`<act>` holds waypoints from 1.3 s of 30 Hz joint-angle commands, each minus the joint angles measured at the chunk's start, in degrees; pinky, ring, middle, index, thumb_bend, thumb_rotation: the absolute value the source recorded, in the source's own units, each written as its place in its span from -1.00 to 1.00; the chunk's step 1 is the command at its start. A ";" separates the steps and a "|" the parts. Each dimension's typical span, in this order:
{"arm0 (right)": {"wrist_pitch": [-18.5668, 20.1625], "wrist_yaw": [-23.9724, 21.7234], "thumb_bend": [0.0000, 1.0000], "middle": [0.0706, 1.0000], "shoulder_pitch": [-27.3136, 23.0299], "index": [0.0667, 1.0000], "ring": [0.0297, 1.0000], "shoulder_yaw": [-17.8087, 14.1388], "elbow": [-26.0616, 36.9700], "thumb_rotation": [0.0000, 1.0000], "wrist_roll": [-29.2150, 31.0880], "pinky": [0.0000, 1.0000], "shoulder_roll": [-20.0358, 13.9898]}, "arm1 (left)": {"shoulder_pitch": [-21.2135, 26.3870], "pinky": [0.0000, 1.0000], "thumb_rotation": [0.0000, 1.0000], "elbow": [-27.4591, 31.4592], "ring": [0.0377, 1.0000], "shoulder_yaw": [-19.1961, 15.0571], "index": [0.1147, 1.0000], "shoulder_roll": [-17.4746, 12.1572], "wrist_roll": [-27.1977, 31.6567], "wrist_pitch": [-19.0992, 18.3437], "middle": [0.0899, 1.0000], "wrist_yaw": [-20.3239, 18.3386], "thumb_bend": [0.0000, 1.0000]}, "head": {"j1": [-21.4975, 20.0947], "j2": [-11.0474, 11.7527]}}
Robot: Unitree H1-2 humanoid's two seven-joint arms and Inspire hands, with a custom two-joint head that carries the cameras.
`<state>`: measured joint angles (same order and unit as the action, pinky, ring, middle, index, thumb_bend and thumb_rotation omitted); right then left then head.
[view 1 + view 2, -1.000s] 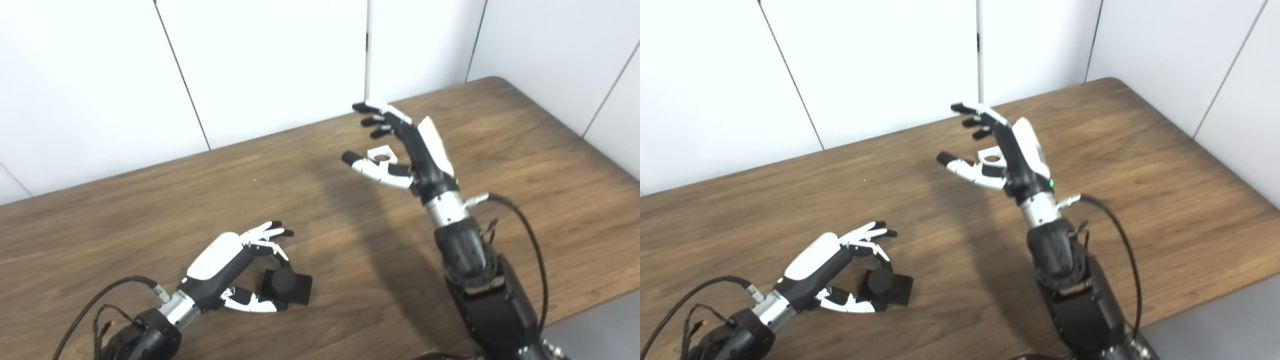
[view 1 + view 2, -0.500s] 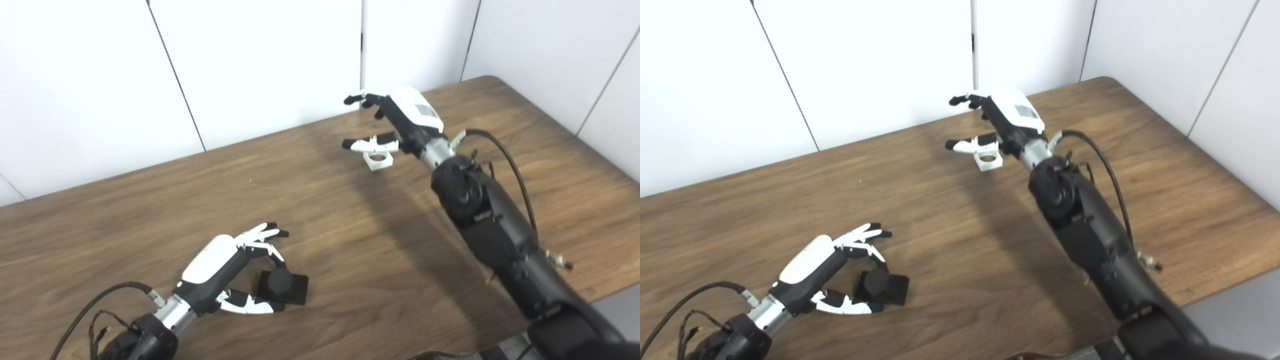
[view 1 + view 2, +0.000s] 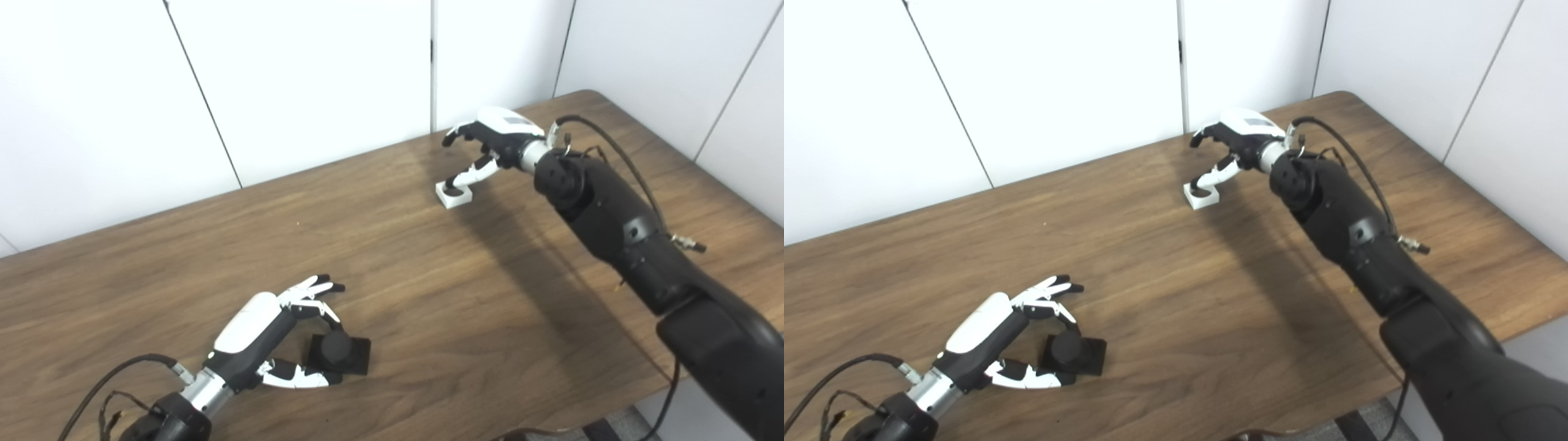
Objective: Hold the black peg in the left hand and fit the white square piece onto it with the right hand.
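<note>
Wooden table (image 3: pixel 398 294): at seven o'clock the black peg (image 3: pixel 337 350) is loosely cupped by the left hand (image 3: pixel 269 334); at one o'clock the white square piece (image 3: pixel 454 193) is touched by the right hand (image 3: pixel 490 144), fingers curled downward, not yet gripped. Grasping is judged next.

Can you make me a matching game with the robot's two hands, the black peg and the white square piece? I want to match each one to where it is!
Things:
1. left hand
2. right hand
3. black peg
4. white square piece

Places:
A. on the table far back near the wall, under a thumb
B. on the table near the front, between white fingers and a thumb
C. reaching far across the table, fingers curled downward
D. low at the front left, fingers spread around a dark thing

Pairs: 1-D, 2-C, 3-B, 4-A
</note>
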<state>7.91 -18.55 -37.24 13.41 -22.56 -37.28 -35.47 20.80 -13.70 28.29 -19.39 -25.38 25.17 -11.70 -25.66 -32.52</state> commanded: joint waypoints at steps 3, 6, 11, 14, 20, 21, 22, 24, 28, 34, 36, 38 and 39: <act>-3.99 -5.15 0.48 0.82 -7.17 0.62 0.87 2.41 -1.98 -0.13 0.97 0.64 -3.68 | -2.04 0.84 -0.87 -1.76 0.92 1.23 -0.15 -2.47 -4.07 -2.08 0.77 -3.33 0.05 | 0.09 -0.09; -4.85 -9.19 0.58 0.83 -8.27 0.66 0.92 3.55 -2.69 -0.10 2.39 0.69 -4.73 | -2.19 0.84 -0.87 -1.79 0.92 1.09 -0.15 -2.47 -3.95 -2.40 0.77 -3.35 0.05 | 0.09 -0.15; -4.67 -13.62 0.76 0.85 -8.87 0.66 0.90 5.01 -2.83 -0.10 2.88 0.67 -5.41 | -2.11 0.83 -0.87 -2.52 0.91 1.18 -0.15 -2.43 -4.21 -1.68 0.77 -2.89 0.05 | 0.55 -0.46; -4.42 -14.30 0.81 0.86 -8.73 0.66 0.88 5.05 -2.93 -0.09 2.99 0.64 -5.30 | -2.25 0.83 -0.87 -1.95 0.92 1.18 -0.15 -2.47 -4.09 -2.30 0.77 -3.32 0.05 | 0.67 -0.49; -4.38 -14.94 0.83 0.88 -8.29 0.68 0.89 5.11 -3.04 -0.04 3.18 0.61 -5.13 | -2.33 0.85 -0.87 -2.17 0.93 1.10 -0.15 -2.43 -4.13 -2.27 0.77 -3.11 0.05 | 0.93 -0.75; -4.18 -15.19 0.83 0.88 -8.18 0.68 0.88 5.23 -2.86 -0.04 3.08 0.61 -5.14 | -2.34 0.86 -0.87 -2.12 0.93 1.07 -0.15 -2.44 -4.20 -2.36 0.77 -3.08 0.05 | 0.92 -0.87; -4.04 -15.42 0.83 0.89 -8.08 0.68 0.88 5.37 -2.75 -0.05 2.99 0.61 -5.13 | -2.31 0.86 -0.87 -2.01 0.93 1.04 -0.15 -2.46 -4.22 -2.55 0.77 -3.17 0.05 | 0.92 -0.87; -3.80 -15.82 0.84 0.90 -7.97 0.68 0.89 5.53 -2.84 -0.08 2.97 0.63 -5.00 | -2.20 0.86 -0.87 -1.68 0.92 1.03 -0.15 -2.52 -4.39 -2.93 0.77 -3.38 0.05 | 0.92 -0.87; -3.20 -16.12 0.85 0.91 -7.68 0.68 0.93 5.72 -2.91 -0.16 2.92 0.69 -4.72 | -2.07 0.84 -0.87 -1.47 0.92 0.98 -0.15 -2.60 -4.53 -2.82 0.77 -3.30 0.05 | 1.20 -1.03; -3.81 -15.27 0.81 0.91 -7.30 0.68 0.94 5.77 -3.91 -0.26 2.79 0.72 -4.34 | -2.13 0.85 -0.87 -1.42 0.92 0.83 -0.15 -2.57 -4.32 -3.06 0.77 -3.20 0.05 | 1.67 -1.17; -4.01 -15.05 0.79 0.90 -7.15 0.68 0.92 5.89 -4.21 -0.27 2.66 0.70 -4.22 | -2.16 0.84 -0.87 -1.46 0.92 0.80 -0.15 -2.58 -4.48 -3.00 0.77 -2.97 0.05 | 1.90 -1.19; -4.18 -14.65 0.76 0.90 -6.97 0.68 0.91 5.97 -4.69 -0.29 2.55 0.70 -3.99 | -2.21 0.83 -0.87 -1.35 0.92 0.81 -0.15 -2.65 -4.56 -3.00 0.77 -2.97 0.05 | 2.11 -1.29; -4.39 -14.21 0.75 0.90 -6.92 0.68 0.91 6.12 -5.11 -0.30 2.36 0.72 -3.81 | -2.29 0.83 -0.87 -1.18 0.92 0.77 -0.15 -2.68 -4.41 -3.14 0.77 -3.11 0.05 | 2.19 -1.37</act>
<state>4.06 -34.50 -42.20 19.91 -27.65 -34.75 -38.74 20.50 -13.25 28.14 -19.39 -25.35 24.68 -11.72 -23.47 -33.84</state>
